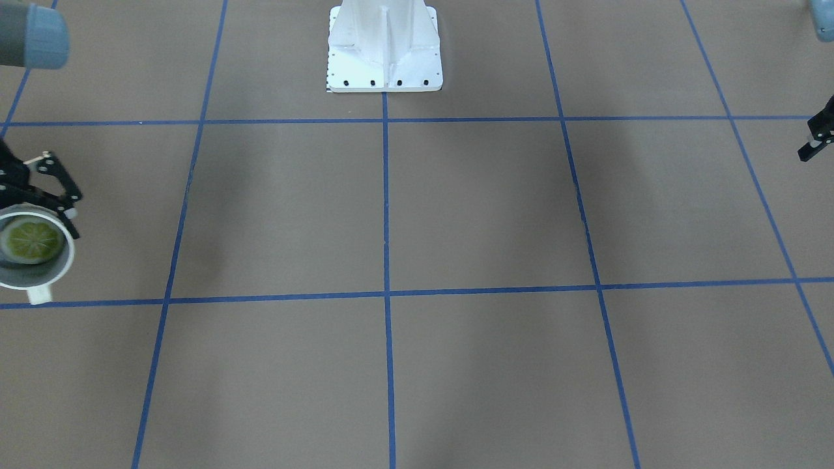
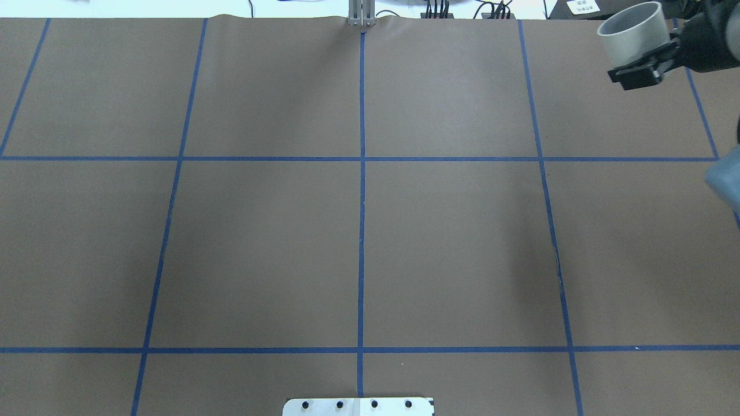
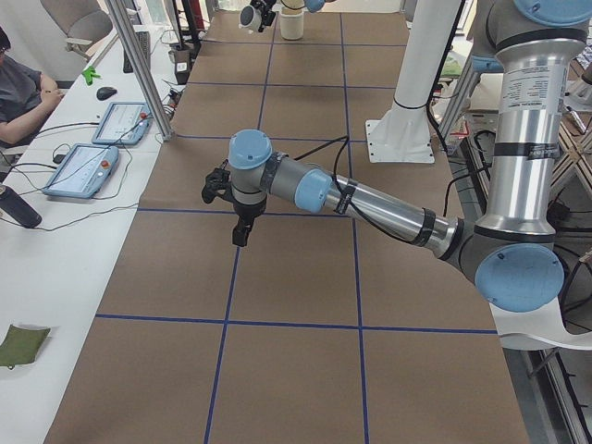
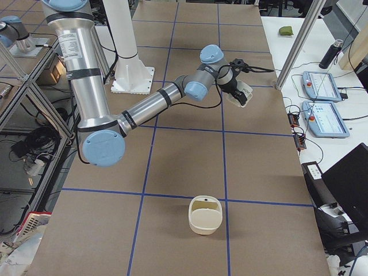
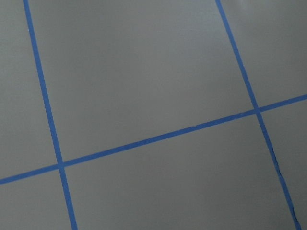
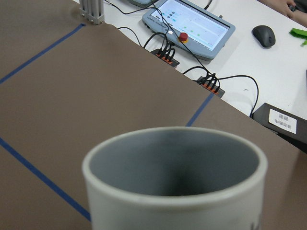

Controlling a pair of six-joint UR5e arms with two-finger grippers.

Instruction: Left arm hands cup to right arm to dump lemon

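Note:
The white cup (image 1: 39, 270) hangs at the table's end on my right, with a lemon slice (image 1: 32, 240) inside it. My right gripper (image 1: 62, 195) is shut around the cup's body and holds it above the table. The cup also shows in the overhead view (image 2: 633, 34), the exterior right view (image 4: 241, 95) and, large and close, the right wrist view (image 6: 177, 177). My left gripper (image 1: 814, 140) hovers over the opposite end, cut off by the view's edge. It also shows in the exterior left view (image 3: 242, 222). I cannot tell whether it is open.
A cream basket (image 4: 204, 215) stands on the table at my right end, nearer than the cup. The white robot base (image 1: 384, 49) stands at the middle of the table's robot side. Tablets and cables (image 6: 192, 28) lie beyond the far edge.

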